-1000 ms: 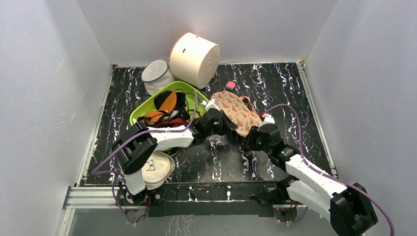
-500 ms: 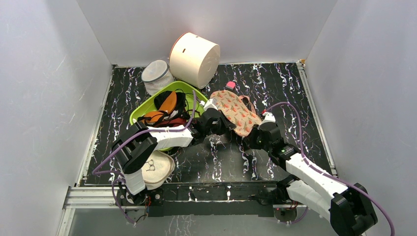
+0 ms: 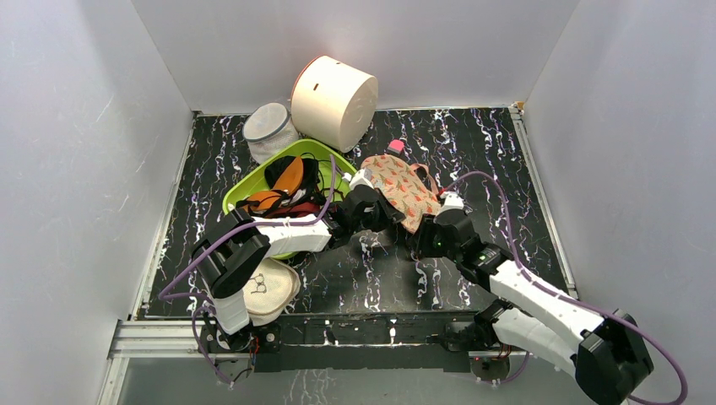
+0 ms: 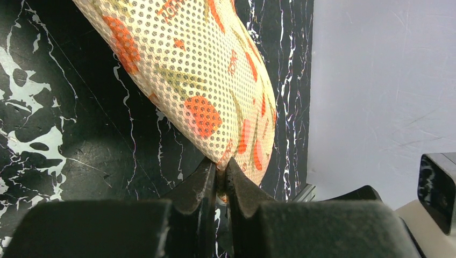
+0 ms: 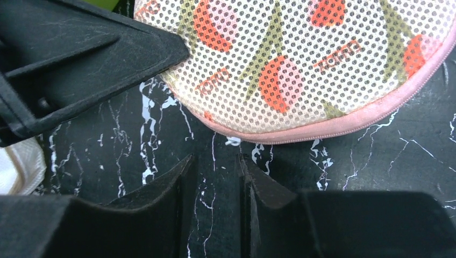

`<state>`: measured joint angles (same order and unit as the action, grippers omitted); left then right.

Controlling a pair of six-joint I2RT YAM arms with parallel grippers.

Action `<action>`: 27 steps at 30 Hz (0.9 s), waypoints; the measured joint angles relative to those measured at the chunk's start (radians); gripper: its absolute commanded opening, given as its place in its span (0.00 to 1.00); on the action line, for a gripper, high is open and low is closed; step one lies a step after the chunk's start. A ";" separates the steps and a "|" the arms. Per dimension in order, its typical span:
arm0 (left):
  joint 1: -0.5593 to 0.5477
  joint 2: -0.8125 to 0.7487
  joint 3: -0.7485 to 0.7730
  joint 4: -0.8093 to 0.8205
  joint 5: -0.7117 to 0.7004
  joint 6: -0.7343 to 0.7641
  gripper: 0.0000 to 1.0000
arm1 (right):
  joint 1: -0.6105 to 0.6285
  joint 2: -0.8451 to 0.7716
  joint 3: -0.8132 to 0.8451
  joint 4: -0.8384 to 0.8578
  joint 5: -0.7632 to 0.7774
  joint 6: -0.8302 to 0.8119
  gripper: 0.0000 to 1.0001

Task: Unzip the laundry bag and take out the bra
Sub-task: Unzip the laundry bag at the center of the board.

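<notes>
The laundry bag [image 3: 404,189], a peach mesh pouch with red and green motifs and a pink zipper edge, lies at mid-table. My left gripper [image 3: 372,207] is shut on its near left edge; in the left wrist view the fingertips [image 4: 220,169] pinch a fold of the bag [image 4: 199,70]. My right gripper [image 3: 425,237] is slightly open and empty, low over the table just short of the zipper edge. In the right wrist view its tips [image 5: 215,166] sit below the bag [image 5: 301,59] with bare table between them. The zipper looks closed. The black bra is hidden.
A green tub [image 3: 245,191] holding orange-lined and maroon bras stands left of the bag. A white mesh cylinder [image 3: 270,126] and a large cream drum [image 3: 333,101] stand behind it. A round cream pouch [image 3: 268,288] lies at the near left. The left gripper's body [image 5: 80,59] shows in the right wrist view.
My right gripper has moved left, closer to the bag's near edge. The bag has barely moved in the left gripper's hold.
</notes>
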<state>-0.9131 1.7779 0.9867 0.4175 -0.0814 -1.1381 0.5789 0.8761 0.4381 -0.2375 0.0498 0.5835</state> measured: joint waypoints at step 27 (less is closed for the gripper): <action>0.002 0.000 0.000 -0.006 0.011 -0.008 0.00 | 0.202 0.231 0.135 -0.070 0.433 0.063 0.28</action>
<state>-0.9115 1.7779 0.9867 0.4118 -0.0704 -1.1461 0.7811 1.1072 0.5732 -0.3077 0.4824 0.6460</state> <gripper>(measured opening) 0.072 0.315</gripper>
